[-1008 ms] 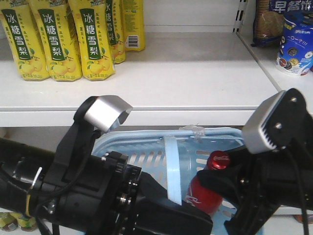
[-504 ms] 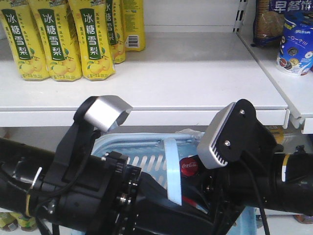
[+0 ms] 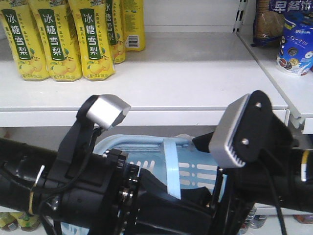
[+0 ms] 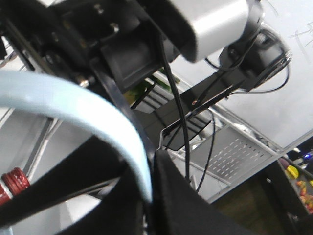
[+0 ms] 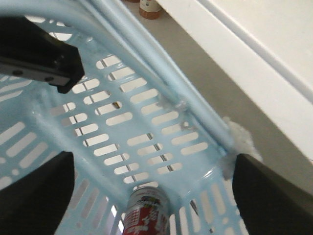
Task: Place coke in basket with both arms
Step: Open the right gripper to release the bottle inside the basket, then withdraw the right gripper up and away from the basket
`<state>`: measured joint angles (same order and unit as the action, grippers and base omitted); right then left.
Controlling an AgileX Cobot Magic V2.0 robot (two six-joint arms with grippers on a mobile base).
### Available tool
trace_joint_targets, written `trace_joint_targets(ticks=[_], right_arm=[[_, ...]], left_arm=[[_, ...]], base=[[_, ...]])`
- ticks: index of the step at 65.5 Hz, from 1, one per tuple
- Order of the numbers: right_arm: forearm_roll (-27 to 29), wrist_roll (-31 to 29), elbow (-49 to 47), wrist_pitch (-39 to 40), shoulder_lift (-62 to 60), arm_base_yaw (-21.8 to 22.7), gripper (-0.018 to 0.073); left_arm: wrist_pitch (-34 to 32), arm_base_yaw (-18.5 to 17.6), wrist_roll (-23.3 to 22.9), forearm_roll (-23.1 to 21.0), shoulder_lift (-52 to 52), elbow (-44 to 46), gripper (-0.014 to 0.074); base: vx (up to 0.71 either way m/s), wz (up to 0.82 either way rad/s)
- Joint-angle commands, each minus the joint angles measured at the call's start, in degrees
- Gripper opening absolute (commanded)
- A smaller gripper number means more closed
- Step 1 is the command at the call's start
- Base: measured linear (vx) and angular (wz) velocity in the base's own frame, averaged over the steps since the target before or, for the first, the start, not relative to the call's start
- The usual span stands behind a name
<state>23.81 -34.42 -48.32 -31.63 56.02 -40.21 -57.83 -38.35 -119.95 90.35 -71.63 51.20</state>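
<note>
The light blue basket (image 3: 146,147) hangs by its hoop handle (image 3: 171,166) in front of the shelf. In the left wrist view my left gripper (image 4: 149,196) is shut on that handle (image 4: 73,105), and the coke's red cap (image 4: 12,181) shows at the lower left. The coke (image 5: 144,215) lies inside the basket (image 5: 122,117) against its slotted wall. My right gripper (image 5: 154,196) hovers above it, open, with its fingers (image 5: 34,196) wide apart and touching nothing. In the front view the right arm (image 3: 259,147) covers the basket's right side and hides the coke.
Yellow drink bottles (image 3: 58,39) stand at the back left of the white shelf (image 3: 186,78). Blue and brown packages (image 3: 293,39) sit at the far right. The left arm's silver block (image 3: 107,110) rises just in front of the shelf edge.
One second ago the right gripper held the coke over the basket. It has let go, and the coke now lies inside. The right arm has swung across the basket's right side.
</note>
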Motion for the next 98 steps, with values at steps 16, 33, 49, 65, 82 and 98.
trace_joint_targets(ticks=[16,33,49,65,82,98], right_arm=[[-24.7,25.9,-7.0,1.2,-12.3,0.3,0.0288],[-42.2,42.6,-2.3,-12.5,-22.6,0.2,-0.0005],[-49.4,54.4,15.1,-10.5,-36.3,0.2,-0.0004],[-53.5,57.9,20.4,-12.6,-45.2,0.2,-0.0004],[-54.2,57.3,20.4,-12.7,-46.8,0.2,-0.0004],[-54.2,57.3,20.4,-12.7,-46.8,0.2,-0.0004]], left_arm=[[-2.0,-0.2,1.0,-4.5,1.9,2.0,-0.0006],[-2.0,-0.2,1.0,-4.5,1.9,2.0,-0.0006],[-2.0,-0.2,1.0,-4.5,1.9,2.0,-0.0006],[-2.0,-0.2,1.0,-4.5,1.9,2.0,-0.0006],[-2.0,-0.2,1.0,-4.5,1.9,2.0,-0.0006],[-2.0,-0.2,1.0,-4.5,1.9,2.0,-0.0006]], base=[[0.00,0.00],[0.00,0.00],[0.00,0.00],[0.00,0.00],[0.00,0.00],[0.00,0.00]])
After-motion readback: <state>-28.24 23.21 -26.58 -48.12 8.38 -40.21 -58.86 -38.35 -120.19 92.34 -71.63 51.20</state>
